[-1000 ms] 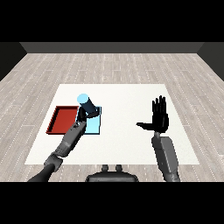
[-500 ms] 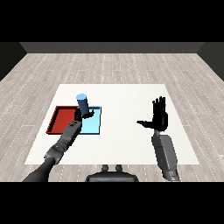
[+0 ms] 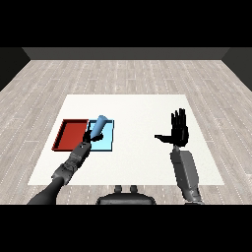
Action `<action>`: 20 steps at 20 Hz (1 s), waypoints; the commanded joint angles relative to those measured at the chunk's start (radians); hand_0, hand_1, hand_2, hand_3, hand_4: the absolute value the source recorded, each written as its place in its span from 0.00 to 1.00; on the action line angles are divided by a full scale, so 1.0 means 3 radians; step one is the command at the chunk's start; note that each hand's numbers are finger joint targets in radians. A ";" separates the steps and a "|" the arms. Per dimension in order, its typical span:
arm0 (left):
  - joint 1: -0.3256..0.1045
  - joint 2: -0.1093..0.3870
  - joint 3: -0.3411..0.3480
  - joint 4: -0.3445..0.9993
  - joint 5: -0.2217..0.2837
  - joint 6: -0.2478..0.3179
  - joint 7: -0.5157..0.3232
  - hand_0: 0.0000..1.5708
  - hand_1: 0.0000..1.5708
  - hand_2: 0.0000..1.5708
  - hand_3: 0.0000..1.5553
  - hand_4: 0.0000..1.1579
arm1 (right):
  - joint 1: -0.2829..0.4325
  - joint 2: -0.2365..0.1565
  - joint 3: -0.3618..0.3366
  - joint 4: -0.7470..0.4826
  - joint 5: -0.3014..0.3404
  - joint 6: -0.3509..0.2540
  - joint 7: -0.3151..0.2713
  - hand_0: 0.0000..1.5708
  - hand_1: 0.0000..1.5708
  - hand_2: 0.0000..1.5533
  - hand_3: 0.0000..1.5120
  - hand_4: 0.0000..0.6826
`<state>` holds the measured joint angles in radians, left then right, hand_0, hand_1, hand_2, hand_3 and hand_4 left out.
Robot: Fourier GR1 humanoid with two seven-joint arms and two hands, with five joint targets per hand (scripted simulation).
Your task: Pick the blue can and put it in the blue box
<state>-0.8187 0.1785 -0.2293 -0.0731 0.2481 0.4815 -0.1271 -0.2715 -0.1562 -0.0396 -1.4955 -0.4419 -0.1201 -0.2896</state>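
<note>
Over the light blue tray (image 3: 106, 143), the left hand (image 3: 87, 141) grasps the tilted blue can (image 3: 98, 126); the right hand (image 3: 179, 131) is spread open.

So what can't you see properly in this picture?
- Head view: the left hand is tiny and dark at the foot of the tilted blue can, so its fingers can't be made out.
- Whether the can touches the light blue tray is hidden by the can and hand.
- The right hand shows open, but its far side faces away.
</note>
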 commanded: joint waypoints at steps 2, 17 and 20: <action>-0.0003 0.0002 -0.0050 0.0232 -0.0104 -0.0154 0.0169 0.63 0.63 0.60 0.00 0.45 | 0.0088 -0.0071 -0.0101 0.0087 -0.0074 0.0215 -0.0143 0.00 0.00 0.00 0.00 0.00; 0.0022 -0.0058 0.0300 -0.0295 0.0085 0.0871 -0.0821 0.00 0.00 0.00 0.00 0.00 | -0.0086 0.0074 -0.0052 0.0062 -0.0088 0.0157 -0.0067 0.00 0.00 0.00 0.00 0.00; 0.0048 -0.0026 0.0450 -0.0766 0.0238 0.0436 -0.1301 0.00 0.00 0.00 0.00 0.00 | -0.0002 0.0053 -0.0053 0.0102 -0.0100 0.0290 -0.0171 0.00 0.00 0.00 0.00 0.00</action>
<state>-0.8044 0.1676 -0.1433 -0.1859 0.2751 0.6672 -0.3886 -0.2728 -0.1361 -0.0530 -1.4758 -0.4693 -0.0512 -0.3321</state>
